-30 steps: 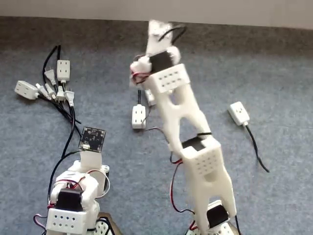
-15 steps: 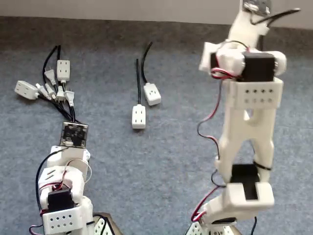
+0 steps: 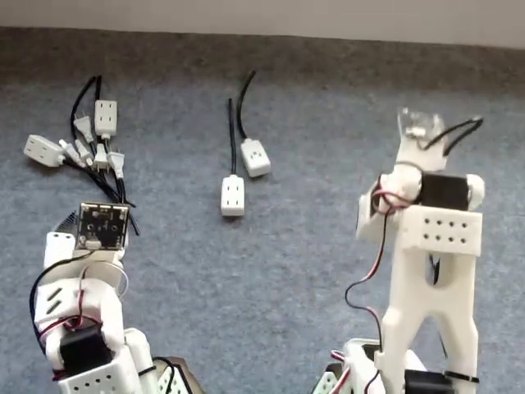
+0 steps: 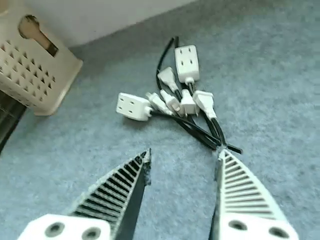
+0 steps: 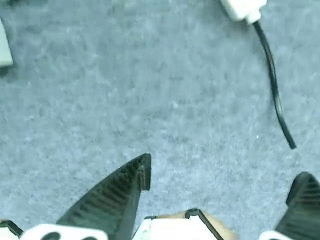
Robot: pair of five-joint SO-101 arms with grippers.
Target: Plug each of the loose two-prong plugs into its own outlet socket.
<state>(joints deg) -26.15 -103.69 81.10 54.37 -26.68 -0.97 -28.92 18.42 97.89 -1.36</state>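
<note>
— Anything plugged in yet?
— Seemingly nothing, though the tangle is hard to read. The plugs (image 3: 100, 154) lie bundled at ten o'clock on the surface (image 3: 328, 123), with two sockets (image 3: 233, 195) toward twelve. The left tool (image 4: 183, 154) and right tool (image 5: 225, 167) both gape, empty.

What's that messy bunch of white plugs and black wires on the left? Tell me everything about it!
The bunch is a tangle lying flat on the grey-blue carpet. It has two white plastic socket blocks, one at the far end and one off to the side, with small slots on top. Between them lie a few white two-prong plugs, none looking pushed in. Thin black cords run from them toward the left hand, which hangs open nearby, not touching.
</note>
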